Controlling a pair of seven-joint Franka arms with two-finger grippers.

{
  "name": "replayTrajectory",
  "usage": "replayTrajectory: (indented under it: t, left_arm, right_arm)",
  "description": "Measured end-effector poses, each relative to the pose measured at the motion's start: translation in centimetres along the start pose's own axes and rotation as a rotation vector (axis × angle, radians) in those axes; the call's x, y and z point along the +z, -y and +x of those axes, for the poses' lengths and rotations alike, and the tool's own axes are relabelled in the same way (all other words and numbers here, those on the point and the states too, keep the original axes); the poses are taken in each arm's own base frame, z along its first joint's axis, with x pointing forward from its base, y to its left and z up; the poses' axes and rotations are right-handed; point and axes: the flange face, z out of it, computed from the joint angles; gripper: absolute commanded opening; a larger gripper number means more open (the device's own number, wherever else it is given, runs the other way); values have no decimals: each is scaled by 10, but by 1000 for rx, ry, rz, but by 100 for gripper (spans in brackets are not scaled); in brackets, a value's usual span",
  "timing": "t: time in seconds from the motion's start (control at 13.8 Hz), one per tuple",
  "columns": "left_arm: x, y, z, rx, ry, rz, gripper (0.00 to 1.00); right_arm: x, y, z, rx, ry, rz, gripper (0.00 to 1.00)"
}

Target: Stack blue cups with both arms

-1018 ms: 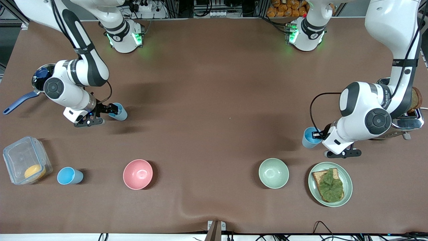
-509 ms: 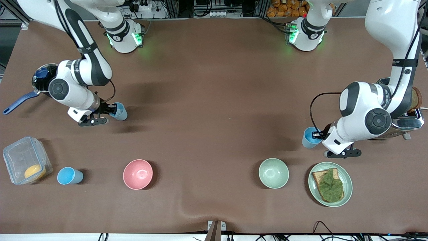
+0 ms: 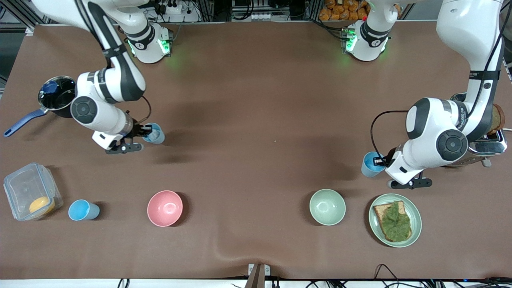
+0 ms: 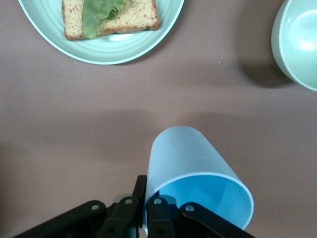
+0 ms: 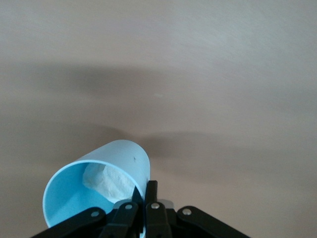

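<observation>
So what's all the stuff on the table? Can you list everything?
cups: 3, light blue; one in the right gripper, one in the left gripper, one standing beside the box
pink bowl: 1, near the front camera
green bowl: 1, pale, beside the plate
plate: 1, pale green, with bread and lettuce
box: 1, clear, something orange inside
pan: 1, dark, blue handle, at the right arm's end
toaster: 1, silver, at the left arm's end
right gripper: black, shut on a cup
left gripper: black, shut on a cup
</observation>
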Motion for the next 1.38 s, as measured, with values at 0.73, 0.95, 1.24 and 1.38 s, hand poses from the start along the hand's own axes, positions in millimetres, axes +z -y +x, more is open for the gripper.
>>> replayTrajectory:
  t: [0.73,0.95,1.24,1.38]
  left_arm:
    - [1,0,0,0,2,0,0]
    - [1,0,0,1,2,0,0]
    - [0,-1,0,2,0,0,0]
    - [0,-1,0,2,0,0,0]
  right_arm:
    - [-1,268,-51,162,-65,72,0]
    - [24,326,-56,228,-57,71,0]
    - [44,358,-46,285,-66,88,0]
    - [52,360,-41,306,-76,99,10]
